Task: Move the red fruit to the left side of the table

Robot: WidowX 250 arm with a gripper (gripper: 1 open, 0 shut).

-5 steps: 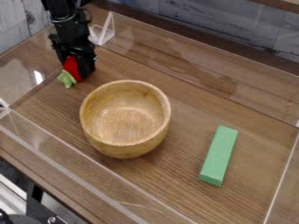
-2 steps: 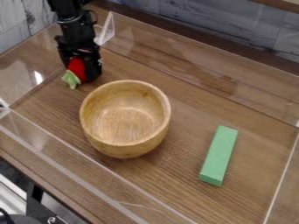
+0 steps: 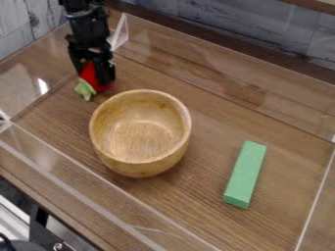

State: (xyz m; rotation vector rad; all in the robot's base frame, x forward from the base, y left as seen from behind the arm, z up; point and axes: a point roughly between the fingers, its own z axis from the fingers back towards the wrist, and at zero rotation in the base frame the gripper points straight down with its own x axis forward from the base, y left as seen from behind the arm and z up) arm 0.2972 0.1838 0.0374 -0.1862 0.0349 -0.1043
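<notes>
No writing or brand mark can be read on anything in view. The fruit [image 3: 86,79] lies on the table [image 3: 197,103] at about ten o'clock from the bowl [image 3: 140,131], near the far-left acrylic wall, its green cap poking out toward the lower left. The gripper [image 3: 92,71] points almost straight down over it with fingers spread wide, one on each side of the red body, released rather than squeezing. A green block [image 3: 245,174] lies at about four o'clock from the bowl, well apart. Compared with a second ago, the fingers have opened further and the gripper sits slightly right; the fruit has shifted slightly right too; bowl and block are unmoved.
</notes>
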